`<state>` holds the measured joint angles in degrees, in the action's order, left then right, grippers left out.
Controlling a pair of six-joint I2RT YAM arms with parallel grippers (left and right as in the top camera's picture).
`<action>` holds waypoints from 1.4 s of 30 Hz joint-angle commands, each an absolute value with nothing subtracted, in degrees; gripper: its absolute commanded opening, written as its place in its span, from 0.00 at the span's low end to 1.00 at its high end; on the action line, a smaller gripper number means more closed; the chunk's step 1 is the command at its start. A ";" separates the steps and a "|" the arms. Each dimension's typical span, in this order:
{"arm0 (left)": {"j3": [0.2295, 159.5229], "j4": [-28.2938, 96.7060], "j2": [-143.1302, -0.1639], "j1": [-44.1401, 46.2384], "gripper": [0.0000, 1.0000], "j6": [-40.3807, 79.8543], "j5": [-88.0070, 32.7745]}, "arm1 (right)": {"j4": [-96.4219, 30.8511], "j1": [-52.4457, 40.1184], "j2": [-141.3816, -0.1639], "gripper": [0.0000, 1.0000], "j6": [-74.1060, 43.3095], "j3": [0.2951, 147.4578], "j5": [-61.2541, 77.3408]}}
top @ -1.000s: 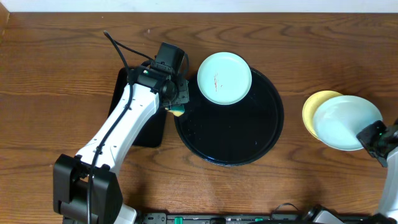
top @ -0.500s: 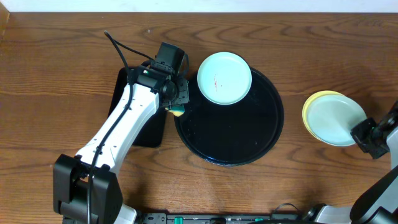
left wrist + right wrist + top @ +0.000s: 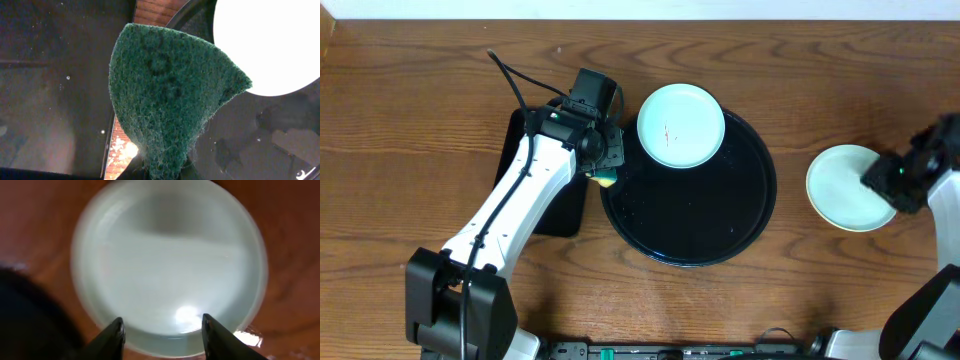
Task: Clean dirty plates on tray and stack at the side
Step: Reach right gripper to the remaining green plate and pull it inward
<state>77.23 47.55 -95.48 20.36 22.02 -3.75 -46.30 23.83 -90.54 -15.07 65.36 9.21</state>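
Observation:
A pale mint-blue plate (image 3: 681,125) with a small red smear lies on the far part of the large round black tray (image 3: 720,230). In the left wrist view the plate (image 3: 270,45) looks bright white over the tray (image 3: 250,135). My left gripper (image 3: 606,168) is shut on a green scouring sponge (image 3: 170,95) at the tray's left rim, just left of that plate. A second mint plate (image 3: 845,188) lies right of the tray, covering the yellow plate. My right gripper (image 3: 162,335) is open and empty above this plate (image 3: 167,265).
A smaller rectangular black tray (image 3: 560,215) lies under my left arm, left of the round tray; it also shows in the left wrist view (image 3: 50,100). Bare wooden table (image 3: 820,70) surrounds everything.
My right gripper set the second mint plate down onto the yellow plate, let go and moved in over its right edge. The left arm has not moved.

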 commanded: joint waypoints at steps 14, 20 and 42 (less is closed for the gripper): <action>76.93 47.48 -95.53 20.32 0.07 21.02 -3.64 | -30.46 -9.26 -98.21 0.69 -17.93 75.48 4.25; 76.93 47.29 -95.53 20.32 0.08 21.02 -3.66 | -26.52 -15.35 -109.89 0.66 -17.52 78.67 2.20; 76.93 47.48 -95.53 20.32 0.08 21.02 -3.64 | -41.65 -19.22 -121.38 0.01 -15.75 84.49 1.91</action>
<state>77.23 47.46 -95.48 20.36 22.00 -3.77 -37.71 -18.98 -120.75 -16.32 85.43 0.49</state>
